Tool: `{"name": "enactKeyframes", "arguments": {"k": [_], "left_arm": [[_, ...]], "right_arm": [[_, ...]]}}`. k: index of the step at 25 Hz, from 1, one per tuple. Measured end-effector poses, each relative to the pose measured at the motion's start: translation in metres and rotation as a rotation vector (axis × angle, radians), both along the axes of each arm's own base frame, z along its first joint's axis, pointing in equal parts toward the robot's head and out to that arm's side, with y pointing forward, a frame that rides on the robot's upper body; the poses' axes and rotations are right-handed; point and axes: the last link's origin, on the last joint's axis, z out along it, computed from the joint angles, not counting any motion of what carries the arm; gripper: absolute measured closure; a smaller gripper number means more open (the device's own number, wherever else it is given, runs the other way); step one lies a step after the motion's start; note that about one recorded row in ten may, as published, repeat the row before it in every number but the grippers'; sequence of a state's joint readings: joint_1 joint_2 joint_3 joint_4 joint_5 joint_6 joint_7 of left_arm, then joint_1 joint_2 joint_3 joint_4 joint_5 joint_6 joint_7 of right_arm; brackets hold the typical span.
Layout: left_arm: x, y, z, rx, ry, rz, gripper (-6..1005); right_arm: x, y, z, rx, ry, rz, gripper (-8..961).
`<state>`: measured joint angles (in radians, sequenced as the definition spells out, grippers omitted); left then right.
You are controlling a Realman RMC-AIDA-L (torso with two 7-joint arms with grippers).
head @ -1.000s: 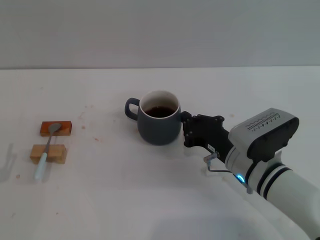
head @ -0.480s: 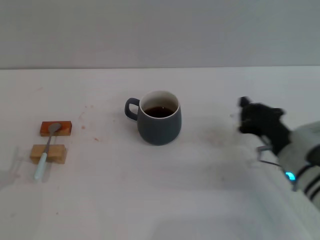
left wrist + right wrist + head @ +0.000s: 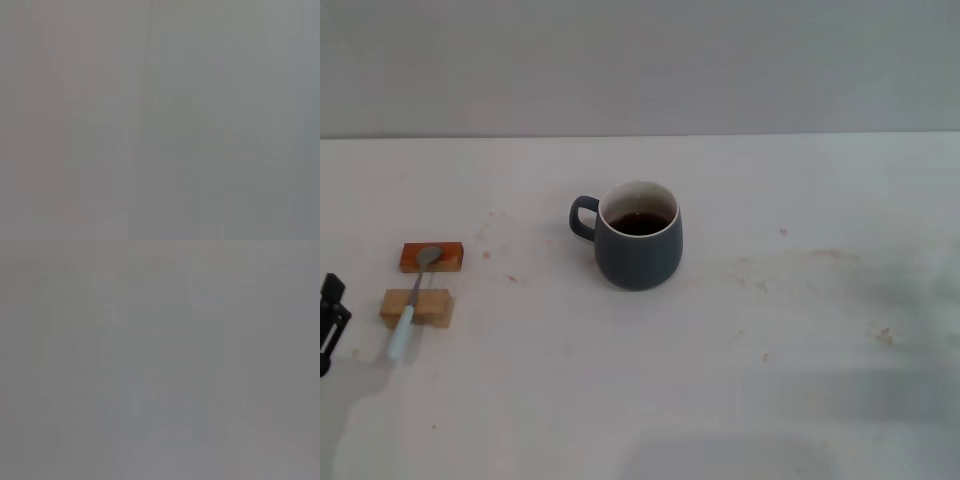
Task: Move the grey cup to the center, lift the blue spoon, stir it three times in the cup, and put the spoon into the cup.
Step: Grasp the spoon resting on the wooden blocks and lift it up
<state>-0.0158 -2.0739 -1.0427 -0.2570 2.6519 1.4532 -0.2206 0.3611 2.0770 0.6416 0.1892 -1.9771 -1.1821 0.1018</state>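
Left gripper (image 3: 330, 322) just entering at the surface (image 3: 770, 380) edge; fingers' opening cannot be told, nothing held. Just beside it, the blue spoon (image 3: 413, 297) lies bridged across two wooden blocks (image 3: 417, 307): light, slim, probably slippery; best pinched at the raised handle. Well beyond, the grey cup (image 3: 637, 235) stands mid-surface, heavy, partly filled, spill-prone. Right gripper not in view.

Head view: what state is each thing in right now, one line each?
grey cup: upright mid-table, dark liquid inside, handle toward the robot's left, nothing gripping it.
blue spoon: lying across two wooden blocks, untouched.
left pincer: at the table's left edge, near the spoon, holding nothing.
right pincer: out of view.
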Motion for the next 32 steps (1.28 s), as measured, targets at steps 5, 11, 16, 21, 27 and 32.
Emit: {"name": "enactKeyframes", "arguments": {"k": [5, 11, 16, 21, 27, 32], "left_arm": [[0.0, 0.004, -0.01, -0.068, 0.015, 0.003, 182], [-0.001, 0.003, -0.012, -0.09, 0.028, 0.003, 187], [-0.002, -0.002, -0.019, -0.117, 0.031, 0.017, 192], [-0.007, -0.003, -0.027, -0.169, 0.04, 0.051, 196], [-0.009, -0.001, -0.03, -0.19, 0.045, 0.07, 202], [-0.006, -0.001, -0.036, -0.222, 0.049, 0.051, 207]], "right_arm": [[0.003, -0.005, 0.006, 0.044, 0.015, -0.01, 955], [0.003, -0.006, 0.006, 0.063, 0.039, -0.022, 955], [0.0, -0.005, 0.004, 0.065, 0.053, -0.016, 955], [-0.001, -0.005, 0.005, 0.071, 0.054, -0.01, 955], [-0.001, -0.007, 0.003, 0.07, 0.062, -0.014, 955], [-0.002, -0.008, 0.001, 0.067, 0.07, -0.015, 955]]}}
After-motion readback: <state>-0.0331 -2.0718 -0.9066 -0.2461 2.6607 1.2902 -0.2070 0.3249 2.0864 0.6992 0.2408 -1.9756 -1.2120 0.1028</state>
